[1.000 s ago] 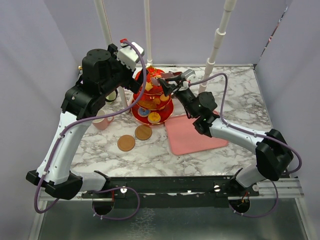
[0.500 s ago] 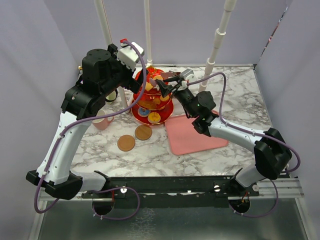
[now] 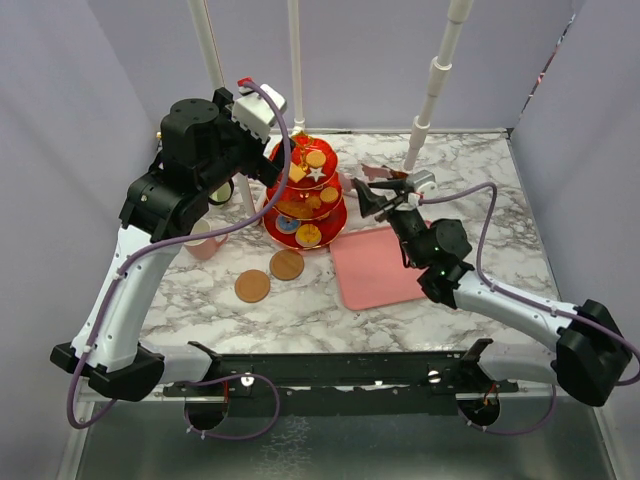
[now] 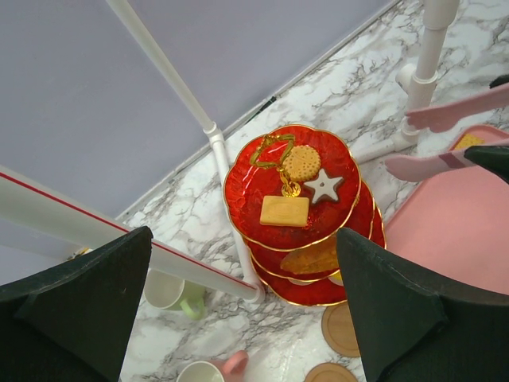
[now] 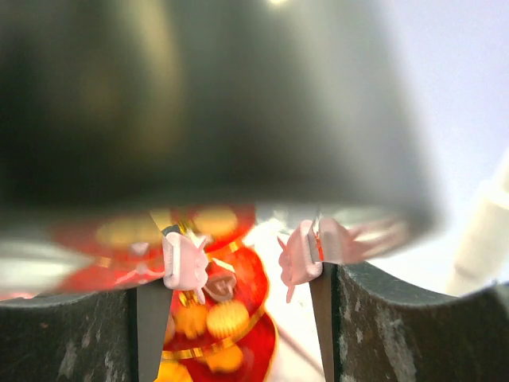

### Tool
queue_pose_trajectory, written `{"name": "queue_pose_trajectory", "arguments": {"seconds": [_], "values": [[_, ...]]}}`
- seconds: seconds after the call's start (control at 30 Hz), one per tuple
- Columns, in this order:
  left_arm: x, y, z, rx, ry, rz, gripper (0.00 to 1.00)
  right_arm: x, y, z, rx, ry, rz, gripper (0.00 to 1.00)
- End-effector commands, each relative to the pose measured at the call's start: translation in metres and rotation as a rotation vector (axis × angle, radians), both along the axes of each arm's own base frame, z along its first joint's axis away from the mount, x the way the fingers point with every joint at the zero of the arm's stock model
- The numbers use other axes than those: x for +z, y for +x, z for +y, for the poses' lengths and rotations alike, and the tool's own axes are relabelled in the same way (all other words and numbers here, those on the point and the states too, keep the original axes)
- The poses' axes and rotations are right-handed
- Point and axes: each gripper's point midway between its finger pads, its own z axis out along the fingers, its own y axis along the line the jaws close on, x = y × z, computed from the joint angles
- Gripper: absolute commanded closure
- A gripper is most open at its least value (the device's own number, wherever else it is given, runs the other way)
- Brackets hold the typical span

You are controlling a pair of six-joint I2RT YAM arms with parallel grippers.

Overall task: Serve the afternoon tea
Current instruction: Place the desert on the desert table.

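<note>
Left arm is reared up high over the back-left of the marble table (image 3: 480, 190), elbow bent and wrist tilted down toward the red three-tier stand (image 3: 272, 222). The left gripper (image 4: 242, 239) has its fingers spread wide with nothing between them. The stand sits well below, centred in the gap as the wrist view sees it.

Right arm is stretched high from its base toward the table centre, forearm over the pink mat (image 3: 385, 265) and wrist angled up. The right gripper (image 3: 375, 185) points at the stand from its right side, near the upper tiers but clear of them. Its pink pads (image 5: 184, 261) stand apart and hold nothing. Behind them the right wrist view shows the stand only as a red and gold blur.

- **Stand:** at the back centre of the table, upright, just left of the mat's far corner. A white pole (image 4: 231, 191) passes behind it in the left wrist view.
- **Top tier:** carries the gold finial (image 4: 274, 151), a round cookie (image 4: 302, 163), a white star cookie (image 4: 324, 185) and a rectangular biscuit (image 4: 284, 210). More pastries sit on the lower tiers.
- **Coasters:** two brown coasters (image 3: 252, 286) lie side by side in front of the stand, both bare.
- **Mugs:** the pink mug (image 3: 205, 243) is left of the coasters under the left forearm. The pale green mug (image 4: 171, 290) is behind it, near the pole base.
</note>
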Motion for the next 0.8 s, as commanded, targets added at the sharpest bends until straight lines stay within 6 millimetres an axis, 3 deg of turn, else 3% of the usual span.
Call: {"name": "queue_pose_trajectory", "arguments": {"seconds": [0.0,0.33,0.47,0.77], "values": [[0.009,-0.007,0.003,-0.006,-0.013,-0.027,0.01,-0.047,-0.001,-0.047,-0.164,0.020,0.103,0.37],[0.006,-0.007,0.002,-0.012,-0.015,-0.019,0.01,-0.131,-0.006,-0.135,-0.501,0.072,0.261,0.37],[0.007,-0.006,0.000,-0.015,-0.020,-0.016,0.01,-0.155,0.003,-0.154,-0.579,0.098,0.314,0.37],[0.009,-0.005,0.001,-0.008,-0.019,-0.021,0.01,-0.183,0.033,-0.176,-0.637,0.177,0.387,0.34]]}}
